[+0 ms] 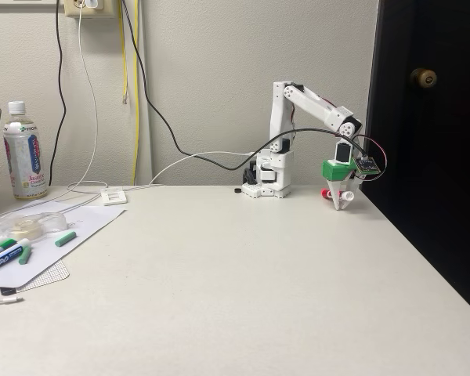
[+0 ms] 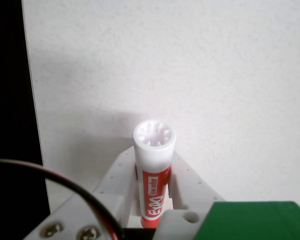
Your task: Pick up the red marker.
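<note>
Gripper (image 1: 341, 202) low at far right of counter (image 1: 243, 290) in fixed view, tip near the surface, just beside the dark door edge. Fingers (image 2: 190, 187) clamped on red marker (image 2: 154, 175) in wrist view: one marker, white barrel with red label, white ribbed end facing the camera, pinned between the two white perforated fingers. Same red marker (image 1: 327, 193) in fixed view as a small red bit sticking out left of the gripper, at counter level; lifted or touching, cannot tell. One white arm (image 1: 313, 110), base (image 1: 270, 176) at back of counter by the wall. Left side of fixed view: two markers (image 1: 1, 254) on a white sheet, one blue-labelled, one green, cap colours hard to read; two loose green pieces (image 1: 65, 238) near them; one roll of tape (image 1: 25, 228). One bottle (image 1: 24, 153) standing at back left. One brass door knob (image 1: 424, 77) upper right.
</note>
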Motion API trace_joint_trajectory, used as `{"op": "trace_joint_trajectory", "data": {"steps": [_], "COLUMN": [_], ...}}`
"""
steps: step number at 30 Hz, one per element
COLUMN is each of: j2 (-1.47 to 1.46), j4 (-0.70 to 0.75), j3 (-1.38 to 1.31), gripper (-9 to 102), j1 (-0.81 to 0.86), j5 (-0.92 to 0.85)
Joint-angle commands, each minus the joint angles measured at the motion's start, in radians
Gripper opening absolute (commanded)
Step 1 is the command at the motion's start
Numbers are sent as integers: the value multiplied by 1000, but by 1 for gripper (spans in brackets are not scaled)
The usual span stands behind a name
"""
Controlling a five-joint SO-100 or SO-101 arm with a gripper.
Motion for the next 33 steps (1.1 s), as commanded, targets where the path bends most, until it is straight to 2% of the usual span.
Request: {"op": "trace_joint_trajectory", "data": {"steps": [1, 12, 21, 29, 33], "j2": [52, 44, 2, -25, -28], "j4": [-3, 8, 8, 5, 3], "j3": [-21, -44, -44, -44, -44], "gripper": [0, 0, 18, 25, 25], "j1": [2, 0, 8, 11, 9], "j5": [-3, -2, -8, -14, -14]}}
